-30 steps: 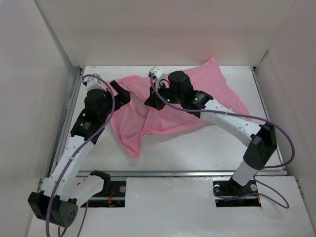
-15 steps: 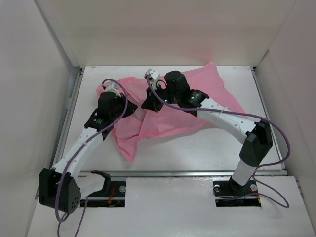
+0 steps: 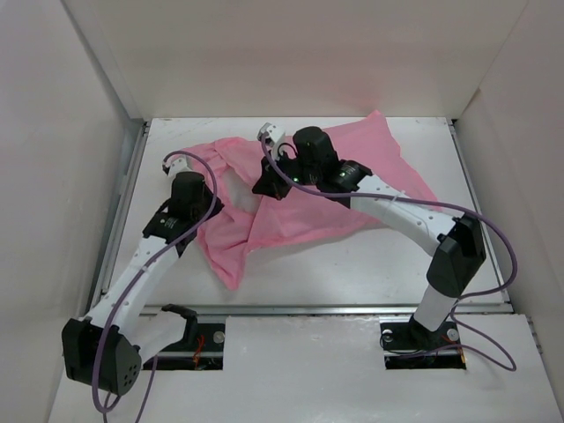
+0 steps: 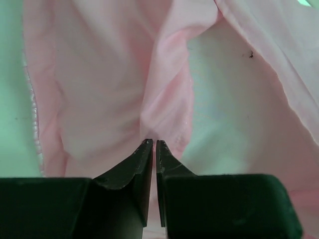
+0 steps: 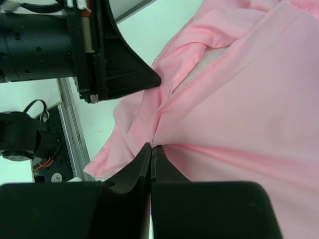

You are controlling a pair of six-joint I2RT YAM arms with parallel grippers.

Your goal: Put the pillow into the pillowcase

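Nearest the arm bases, the pillowcase [image 3: 401, 163] is trailing 1 loose corner toward the front of the counter [image 3: 352, 264]. Just beyond, the left pincer [image 4: 153, 144] is pinching a thin fold of it, jaws almost touching. Farther in, the right pincer [image 5: 151, 148] is pinching a second gathered fold, jaws pressed together. Beyond both, the pink cloth is spreading toward the far right. I am judging it light, limp and slippery, best gripped along the hem of its opening. The pillow is not showing clearly anywhere.
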